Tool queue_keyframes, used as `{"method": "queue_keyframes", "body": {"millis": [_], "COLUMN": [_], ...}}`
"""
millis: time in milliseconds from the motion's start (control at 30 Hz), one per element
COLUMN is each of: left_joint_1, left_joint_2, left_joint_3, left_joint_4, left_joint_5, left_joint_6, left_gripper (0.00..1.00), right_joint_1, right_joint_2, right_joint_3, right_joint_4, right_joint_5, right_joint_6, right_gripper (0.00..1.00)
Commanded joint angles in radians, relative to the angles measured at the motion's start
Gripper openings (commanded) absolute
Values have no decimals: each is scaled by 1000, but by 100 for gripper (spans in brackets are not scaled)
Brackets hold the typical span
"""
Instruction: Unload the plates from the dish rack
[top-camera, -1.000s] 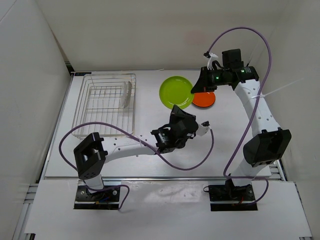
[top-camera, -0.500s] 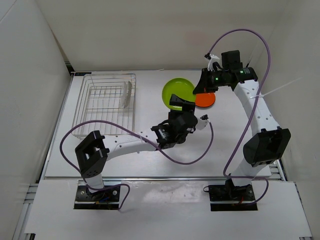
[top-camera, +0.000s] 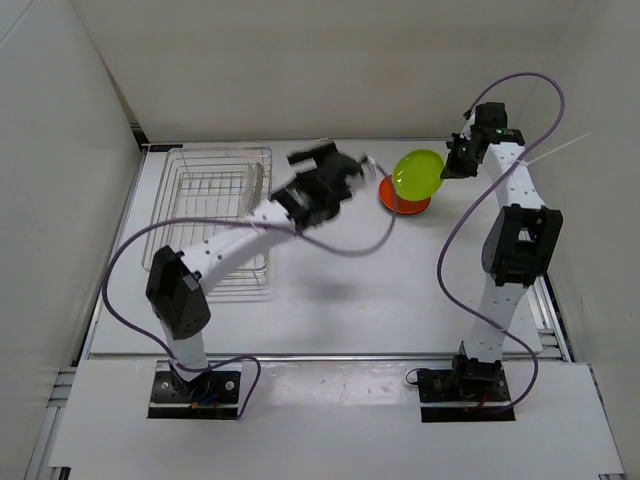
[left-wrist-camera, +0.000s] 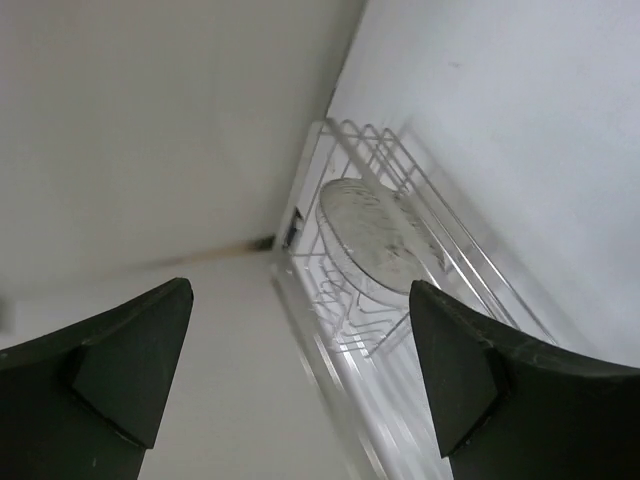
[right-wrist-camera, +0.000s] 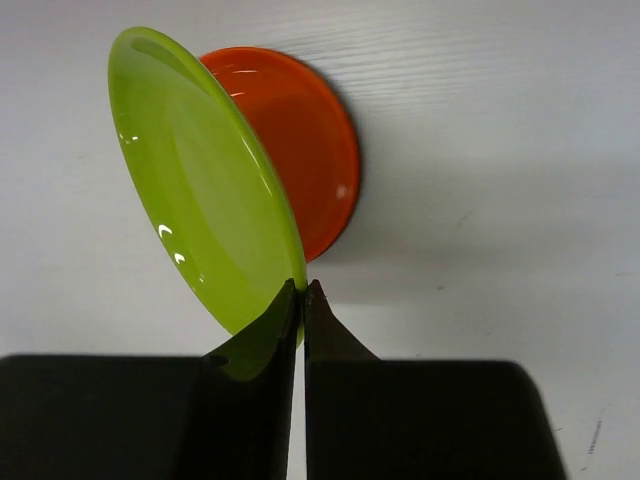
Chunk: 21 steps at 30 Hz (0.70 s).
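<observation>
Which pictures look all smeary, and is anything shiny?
Top external: the left gripper is smeared by blur, while the rest is crisp. Left wrist: the dish rack wires streak toward the bottom edge. Right wrist: sharp, with small white glints on the lime green plate.

upper plate (top-camera: 418, 173) over lower plate (top-camera: 396, 204), dish rack (top-camera: 205, 200) left

A white table (top-camera: 330, 300) stands enclosed by plain white walls (top-camera: 300, 70) at left, back and right.
</observation>
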Motion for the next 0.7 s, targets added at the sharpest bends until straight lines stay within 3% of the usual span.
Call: {"method": "queue_keyframes", "body": {"millis": [0, 67, 133, 233, 467, 667], "left_joint_1": [193, 313, 397, 479, 571, 581], "left_joint_2": [20, 91, 105, 74, 28, 0], "left_joint_3": [291, 461, 504, 460, 327, 294], "left_joint_4": [-261, -417, -462, -476, -432, -412], "left_joint_5": [95, 199, 247, 388, 503, 551], "left_joint_6": [-281, -403, -467, -563, -649, -669], "left_gripper": [100, 100, 100, 100, 100, 100], "right_joint_1": [-1, -1, -1, -1, -1, 17], "right_joint_2": [56, 102, 125, 156, 204, 236], "right_joint_3": [97, 108, 108, 108, 129, 138], "right_joint_4": [37, 37, 37, 62, 62, 40], "right_joint_5": [70, 102, 124, 124, 133, 124], "right_joint_6": [-32, -43, -70, -70, -79, -89], "right_gripper": [0, 0, 0, 0, 0, 5]}}
